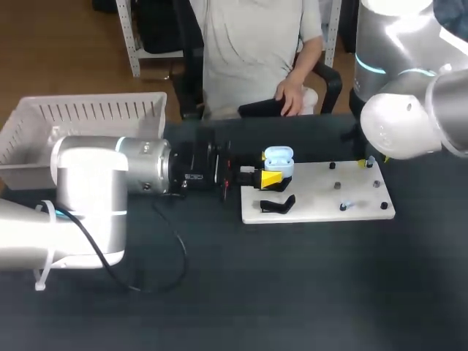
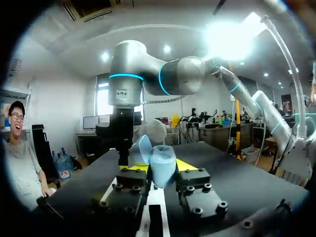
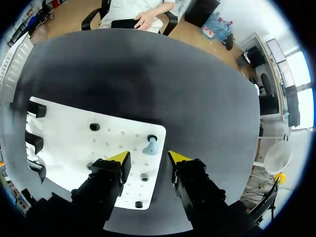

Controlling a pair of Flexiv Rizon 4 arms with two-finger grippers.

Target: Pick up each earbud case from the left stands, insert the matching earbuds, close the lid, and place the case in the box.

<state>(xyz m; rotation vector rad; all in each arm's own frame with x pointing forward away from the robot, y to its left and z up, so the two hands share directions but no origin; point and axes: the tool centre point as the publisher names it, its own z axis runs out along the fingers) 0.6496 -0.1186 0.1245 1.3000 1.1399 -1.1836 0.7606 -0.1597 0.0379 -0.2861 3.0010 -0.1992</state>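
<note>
Dark table [image 1: 292,292] holds a white board [image 1: 314,191]; left tool [image 1: 272,178] pinches the blue earbud case [image 1: 278,156], right tool [image 3: 148,157] spread.

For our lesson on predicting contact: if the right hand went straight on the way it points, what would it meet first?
Probably the light blue earbud on the white board, just ahead of the open right hand; if it passes between the fingers, the board itself. Depth is unclear.

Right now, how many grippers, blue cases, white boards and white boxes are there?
2 grippers: left gripper, right gripper
1 blue case
1 white board
1 white box
Total: 5
</note>
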